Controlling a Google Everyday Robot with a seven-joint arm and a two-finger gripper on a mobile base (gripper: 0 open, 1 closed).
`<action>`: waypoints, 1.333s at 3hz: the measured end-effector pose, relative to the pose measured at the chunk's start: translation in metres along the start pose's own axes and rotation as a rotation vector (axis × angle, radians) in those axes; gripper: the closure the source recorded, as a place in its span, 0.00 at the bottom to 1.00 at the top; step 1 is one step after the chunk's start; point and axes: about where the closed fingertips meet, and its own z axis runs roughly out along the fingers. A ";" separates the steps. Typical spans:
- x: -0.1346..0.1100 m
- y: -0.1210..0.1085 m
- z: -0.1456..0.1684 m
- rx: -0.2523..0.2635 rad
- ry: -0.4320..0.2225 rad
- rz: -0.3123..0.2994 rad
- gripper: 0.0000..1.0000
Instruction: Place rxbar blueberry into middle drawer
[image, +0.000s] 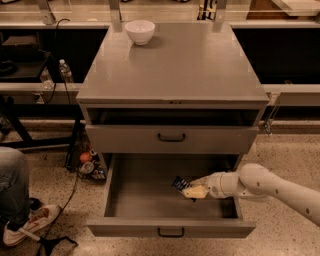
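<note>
Gripper (188, 189) holds the bar (179, 182) inside the open drawer (145, 195).

The arm reaches in from the right side of the picture, and the gripper is low inside the drawer, in its right half and nearer to the front than to the back wall. Its pale fingers (195, 191) are closed on one end of the bar; the dark blue bar sticks out from the fingertips, tilted, just above the grey drawer floor. Directly above the gripper is the closed upper drawer front (125, 140) with a black handle. Far above and beyond the gripper, at the back of the cabinet top (175, 70), stands a white bowl (139, 31). Far to the side away from the arm, on the floor, are a person's knee and shoe (30, 225).
</note>
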 end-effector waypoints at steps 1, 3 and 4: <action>0.006 -0.002 0.009 0.003 0.006 -0.001 1.00; 0.012 0.000 0.036 -0.034 0.014 -0.008 0.75; 0.012 0.003 0.049 -0.055 0.011 -0.006 0.44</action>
